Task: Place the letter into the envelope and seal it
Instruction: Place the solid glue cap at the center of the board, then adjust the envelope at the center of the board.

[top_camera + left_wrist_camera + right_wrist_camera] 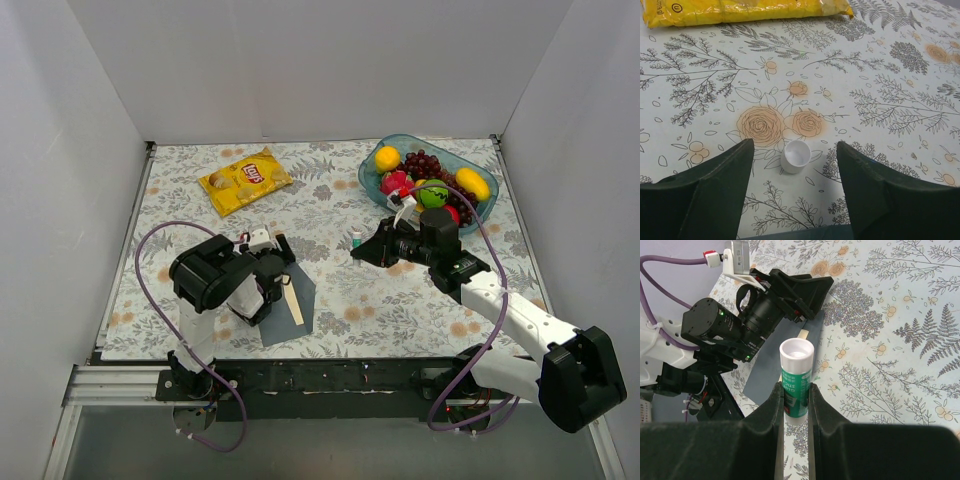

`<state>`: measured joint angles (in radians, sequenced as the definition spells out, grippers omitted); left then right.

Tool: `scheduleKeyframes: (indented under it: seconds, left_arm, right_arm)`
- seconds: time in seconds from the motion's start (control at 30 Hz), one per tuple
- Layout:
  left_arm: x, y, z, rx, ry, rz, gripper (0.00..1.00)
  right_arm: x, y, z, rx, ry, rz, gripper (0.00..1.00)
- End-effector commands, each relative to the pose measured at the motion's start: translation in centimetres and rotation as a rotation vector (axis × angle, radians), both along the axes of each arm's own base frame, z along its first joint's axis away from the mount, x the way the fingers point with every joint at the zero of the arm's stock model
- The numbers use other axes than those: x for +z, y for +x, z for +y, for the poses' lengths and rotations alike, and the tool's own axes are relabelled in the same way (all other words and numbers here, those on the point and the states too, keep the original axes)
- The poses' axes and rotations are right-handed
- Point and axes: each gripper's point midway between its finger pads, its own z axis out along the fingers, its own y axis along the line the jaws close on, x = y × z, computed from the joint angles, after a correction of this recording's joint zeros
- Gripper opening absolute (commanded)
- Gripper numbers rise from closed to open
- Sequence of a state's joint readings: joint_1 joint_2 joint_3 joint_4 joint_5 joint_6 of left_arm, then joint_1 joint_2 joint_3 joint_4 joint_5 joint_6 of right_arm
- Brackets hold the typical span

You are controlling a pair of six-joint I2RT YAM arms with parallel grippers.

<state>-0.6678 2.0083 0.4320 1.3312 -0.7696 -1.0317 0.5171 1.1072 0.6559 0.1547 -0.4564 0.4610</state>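
The envelope (pixel 282 325) is slate-blue, the letter (pixel 293 301) cream, the tablecloth (pixel 380 300) floral.

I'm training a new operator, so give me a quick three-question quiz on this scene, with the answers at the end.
1. True or false: the right gripper is shut on the glue stick.
2. Between the jaws of the open left gripper sits: A) a white cap B) a grape C) a coin.
3. Fill in: the yellow crisp bag lies on the ___ arm's side.
Key: 1 true; 2 A; 3 left.
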Motion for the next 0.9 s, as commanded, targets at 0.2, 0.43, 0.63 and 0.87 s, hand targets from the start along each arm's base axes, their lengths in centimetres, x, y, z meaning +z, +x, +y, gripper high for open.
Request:
scheduleKeyframes:
  seconds: [0.2,0.43,0.63,0.87]
  left_arm:
    - [0.6,-0.2,0.1,0.017,0.032,0.122,0.8]
    - [6.3,1.4,-0.9,-0.027,-0.08,0.134,0.93]
    - [10.2,1.0,-0.4,-0.043,-0.101,0.109,0.98]
    - [9.8,-2.2,0.7,-0.067,-0.132,0.177,0.96]
  right_arm:
    - [0.9,-0.1,0.0,0.011,0.016,-0.042,0.01]
    - [0.7,-0.1,-0.1,-0.004,0.022,-0.043,0.01]
    - [0.4,0.1,0.0,-0.003,0.019,-0.039,0.01]
    - [0.3,0.1,0.0,-0.002,0.02,-0.041,0.01]
